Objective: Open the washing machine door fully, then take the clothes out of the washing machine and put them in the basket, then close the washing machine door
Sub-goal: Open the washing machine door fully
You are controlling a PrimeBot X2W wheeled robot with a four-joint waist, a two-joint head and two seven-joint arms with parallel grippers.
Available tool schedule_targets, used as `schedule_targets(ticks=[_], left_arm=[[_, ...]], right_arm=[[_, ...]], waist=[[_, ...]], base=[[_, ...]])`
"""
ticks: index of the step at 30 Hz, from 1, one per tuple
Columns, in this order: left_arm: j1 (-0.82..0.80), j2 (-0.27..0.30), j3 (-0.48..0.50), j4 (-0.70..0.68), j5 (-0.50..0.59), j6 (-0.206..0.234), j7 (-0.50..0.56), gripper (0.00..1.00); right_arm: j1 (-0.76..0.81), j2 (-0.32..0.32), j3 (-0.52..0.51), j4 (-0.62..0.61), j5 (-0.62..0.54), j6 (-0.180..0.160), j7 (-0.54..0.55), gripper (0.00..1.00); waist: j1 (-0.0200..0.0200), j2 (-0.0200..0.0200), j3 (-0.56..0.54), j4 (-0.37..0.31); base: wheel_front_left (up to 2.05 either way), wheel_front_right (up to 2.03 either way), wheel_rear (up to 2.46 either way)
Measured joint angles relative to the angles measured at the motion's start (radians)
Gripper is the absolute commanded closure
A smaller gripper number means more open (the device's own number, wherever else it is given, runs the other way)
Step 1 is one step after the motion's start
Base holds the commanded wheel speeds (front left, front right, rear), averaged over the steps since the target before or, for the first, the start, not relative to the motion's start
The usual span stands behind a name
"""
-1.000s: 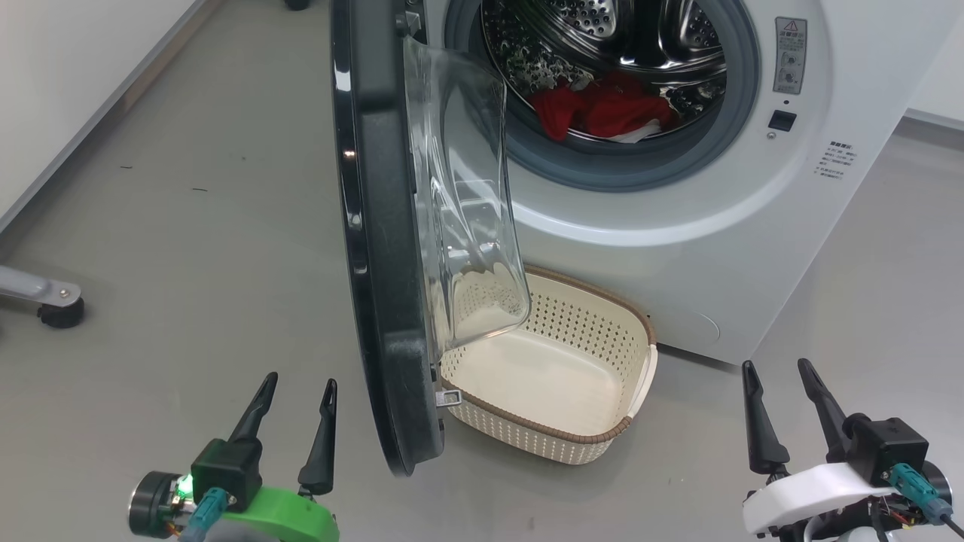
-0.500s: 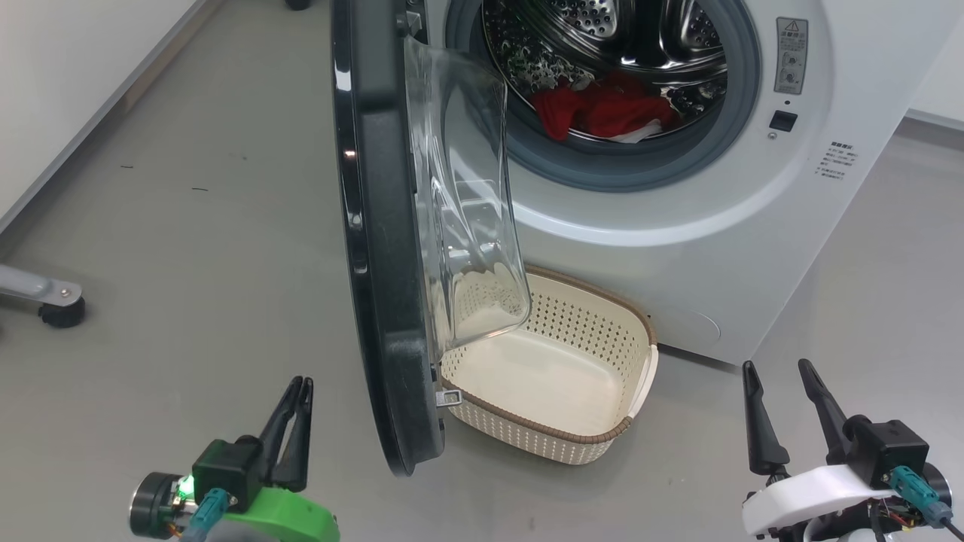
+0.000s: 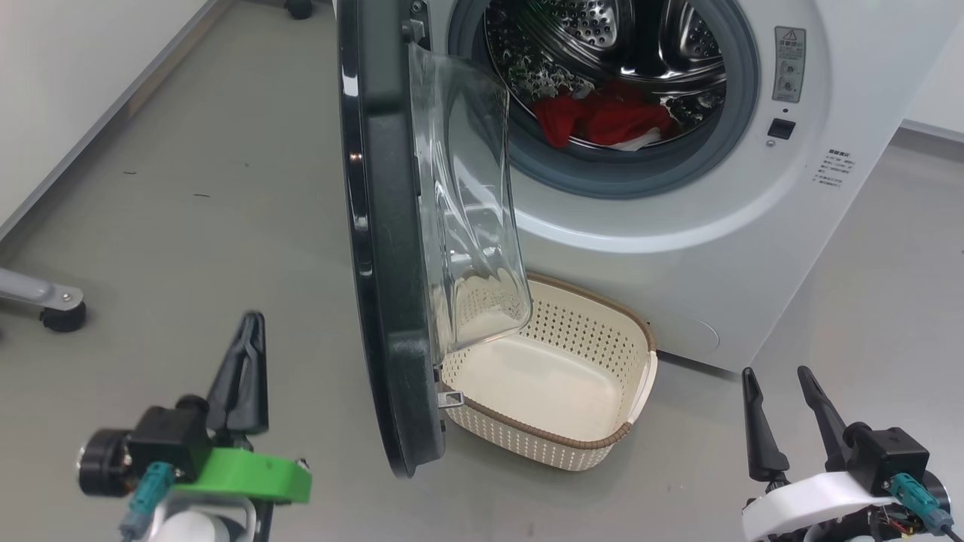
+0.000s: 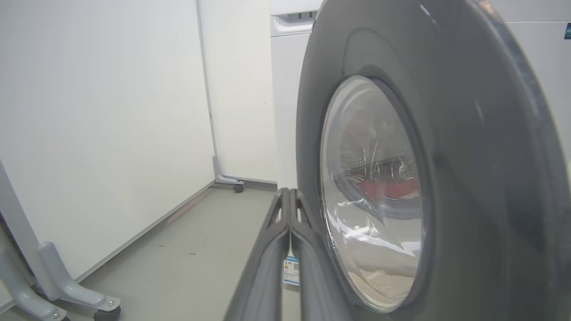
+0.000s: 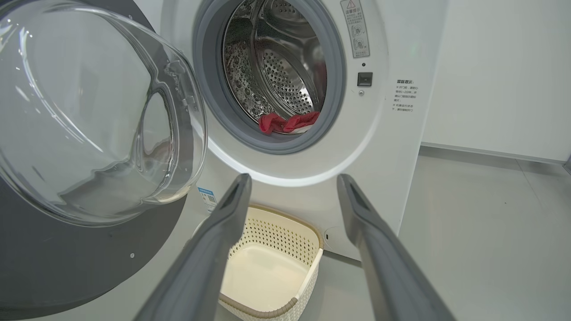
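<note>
While the washing machine door (image 3: 384, 248) stands edge-on to the head view, roughly square to the washing machine (image 3: 678, 248), I hold my left gripper (image 3: 252, 320) low on the door's outer side, fingers pressed together on nothing and clear of the rim. My right gripper (image 3: 776, 373) rests at lower right with fingers spread wide and empty. The clothes (image 3: 602, 117) lie bunched at the front of the drum; the basket (image 3: 572, 440) sits on the floor against the machine, partly under the door's glass bowl. In the left wrist view, my closed fingers point past the door's glossy black face, and red fabric shows through the window. In the right wrist view, my spread fingers frame the drum opening above the basket. I judge the door rigid, hinged and slippery on its rim; force belongs at the free edge, farthest from the hinge, never on the glass. The clothes should prove light, limp and prone to trailing, so I would pinch a thick fold at the drum lip. The basket looks light enough to slide if knocked.
</note>
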Motion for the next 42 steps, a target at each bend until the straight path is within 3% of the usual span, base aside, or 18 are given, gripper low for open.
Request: schedule_targets(ticks=[10,15,20,24,31,42], left_arm=[[-0.103,0.000,0.030,-0.263,0.050,-0.004,-0.005,1.00],[-0.126,-0.011,-0.014,-0.380,0.054,-0.040,-0.006,1.00],[-0.126,-0.030,-0.121,-0.449,0.022,-0.099,-0.006,1.00],[-0.105,-0.035,-0.226,-0.451,-0.006,-0.145,-0.006,1.00],[-0.025,-0.031,-0.379,-0.396,-0.027,-0.168,0.016,1.00],[0.024,0.012,-0.442,-0.251,-0.047,-0.170,0.119,1.00]], right_arm=[[0.006,0.010,-0.015,0.001,-0.018,0.021,0.000,0.00],[0.015,0.018,-0.017,0.003,-0.030,0.033,0.000,0.00],[0.018,0.030,-0.017,0.004,-0.045,0.049,0.000,0.00],[0.018,0.034,-0.012,0.008,-0.048,0.061,0.000,0.00],[0.018,0.040,-0.010,0.015,-0.062,0.075,0.000,0.00],[0.017,0.047,-0.022,0.016,-0.071,0.090,0.000,0.00]], waist=[[0.0000,0.0000,-0.007,0.003],[0.0000,0.0000,-0.012,0.001],[0.0000,0.0000,-0.011,-0.002],[0.0000,0.0000,-0.008,-0.005],[0.0000,0.0000,-0.003,-0.007],[0.0000,0.0000,0.014,-0.013]], base=[[0.00,0.00,0.00],[0.00,0.00,0.00],[0.00,0.00,0.00],[0.00,0.00,0.00],[0.00,0.00,0.00],[0.00,0.00,0.00]])
